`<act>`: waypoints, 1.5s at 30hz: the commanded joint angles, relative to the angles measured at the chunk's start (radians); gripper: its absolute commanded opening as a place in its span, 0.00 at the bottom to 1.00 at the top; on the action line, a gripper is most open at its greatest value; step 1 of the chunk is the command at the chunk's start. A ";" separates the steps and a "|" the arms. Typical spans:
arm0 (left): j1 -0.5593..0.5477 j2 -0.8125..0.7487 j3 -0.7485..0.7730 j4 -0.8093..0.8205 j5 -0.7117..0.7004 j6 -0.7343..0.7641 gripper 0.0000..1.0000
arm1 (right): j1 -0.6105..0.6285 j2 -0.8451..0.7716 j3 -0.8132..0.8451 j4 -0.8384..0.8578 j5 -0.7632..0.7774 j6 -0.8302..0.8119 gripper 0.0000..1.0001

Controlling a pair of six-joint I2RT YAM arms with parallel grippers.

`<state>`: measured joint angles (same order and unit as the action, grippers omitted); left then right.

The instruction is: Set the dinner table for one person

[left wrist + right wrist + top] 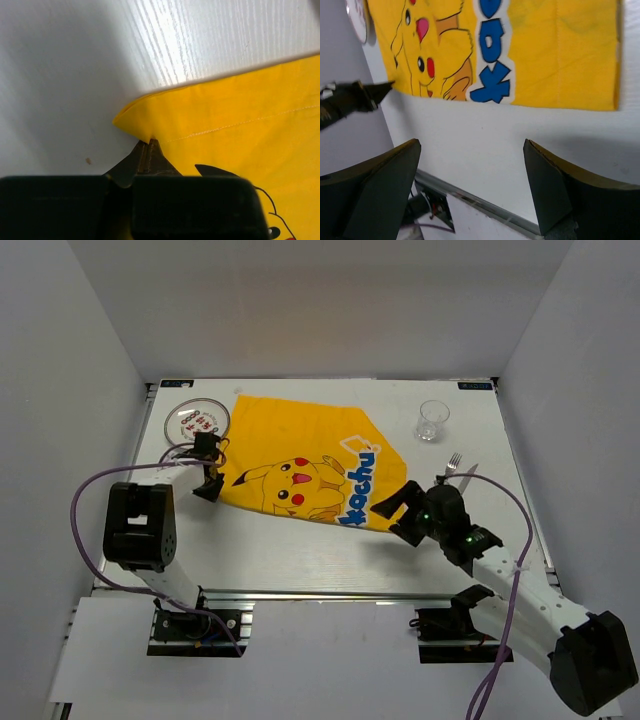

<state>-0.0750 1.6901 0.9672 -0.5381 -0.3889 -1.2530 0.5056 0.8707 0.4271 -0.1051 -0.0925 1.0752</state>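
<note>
Blue letters "kachu" read clearly beside a cartoon Pikachu on the yellow fabric cloth [300,455]. Left arm reaches forward, wrist dipped; the left gripper [210,482] is clenched on the cloth's corner hem, and the cloth spreads to its right. Right arm is angled low; the right gripper [397,517] is spread wide and holds nothing, with the cloth edge just ahead of it. The white wood-grain dinner table [300,555] lies beneath both.
</note>
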 commanded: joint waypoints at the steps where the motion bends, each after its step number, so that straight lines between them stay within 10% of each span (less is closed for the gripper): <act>1: -0.006 -0.090 -0.025 -0.003 0.027 0.027 0.00 | 0.024 -0.027 -0.053 -0.045 0.190 0.245 0.89; 18: -0.016 -0.144 -0.016 0.010 0.078 0.086 0.00 | 0.054 0.286 0.009 -0.071 0.421 0.523 0.83; 24: -0.016 -0.156 -0.025 0.030 0.102 0.084 0.00 | 0.083 0.310 0.009 -0.108 0.441 0.598 0.64; 33: -0.016 -0.181 -0.028 0.024 0.105 0.092 0.00 | 0.096 0.337 -0.040 -0.130 0.487 0.678 0.00; 45: -0.016 -0.311 -0.010 0.145 0.235 0.285 0.00 | 0.097 0.212 0.211 -0.185 0.680 0.274 0.00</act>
<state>-0.0875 1.4670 0.9249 -0.4530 -0.2165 -1.0653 0.5983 1.1450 0.5198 -0.2760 0.4568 1.5417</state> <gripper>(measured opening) 0.020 0.022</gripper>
